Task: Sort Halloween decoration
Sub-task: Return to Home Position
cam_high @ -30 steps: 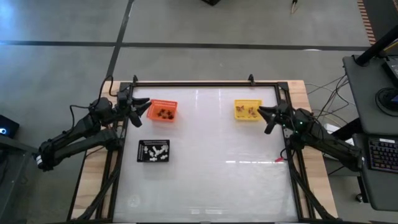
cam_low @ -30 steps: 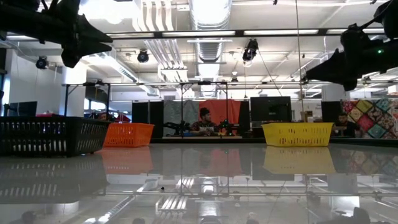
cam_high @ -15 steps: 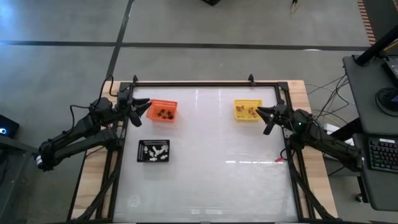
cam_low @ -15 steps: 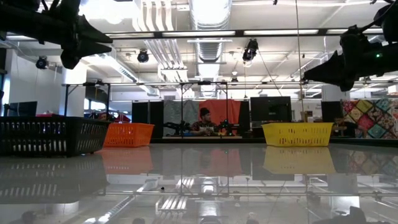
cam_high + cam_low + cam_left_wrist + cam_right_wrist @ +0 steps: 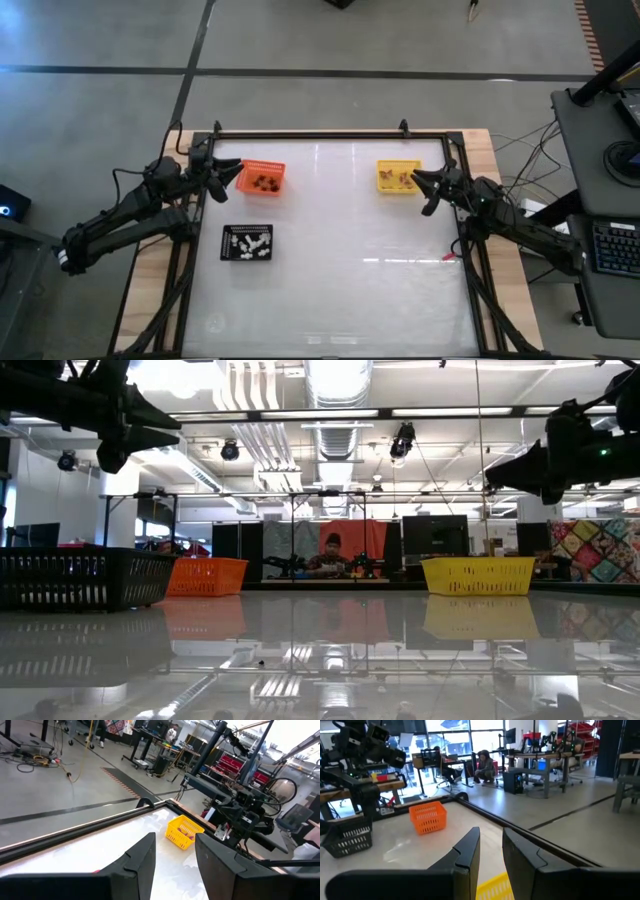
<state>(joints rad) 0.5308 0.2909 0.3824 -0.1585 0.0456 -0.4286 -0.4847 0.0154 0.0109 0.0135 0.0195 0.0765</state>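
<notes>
Trinkets (image 5: 264, 182) of the dark, spider-like sort lie in the orange tray (image 5: 276, 167) at the far left of the desk (image 5: 340, 270). White trinkets (image 5: 248, 244) lie in the black tray (image 5: 227, 246), which stands just nearer than the orange tray on the same left side. Brownish trinkets (image 5: 403, 180) lie in the yellow tray (image 5: 385, 168) at the far right, well apart from the other 2 trays.

The left hand (image 5: 233, 180) hangs over the desk's left edge, just left of the orange tray and pointing toward it. In the low view it shows high above the trays, clear of the desk top. Its wrist view shows the 2 fingers (image 5: 142, 857) parted by a narrow gap and gripping nothing, with the yellow tray and the right arm (image 5: 242, 817) across the desk beyond them.

The right hand (image 5: 420, 193) hangs just right of the yellow tray, by its near right corner, and is also raised well above the desk. Its fingers (image 5: 467, 852) stand slightly apart and empty. Past them are the orange and black trays and the left arm (image 5: 365, 750).

Seated people (image 5: 484, 764) show at benches in the room behind.
</notes>
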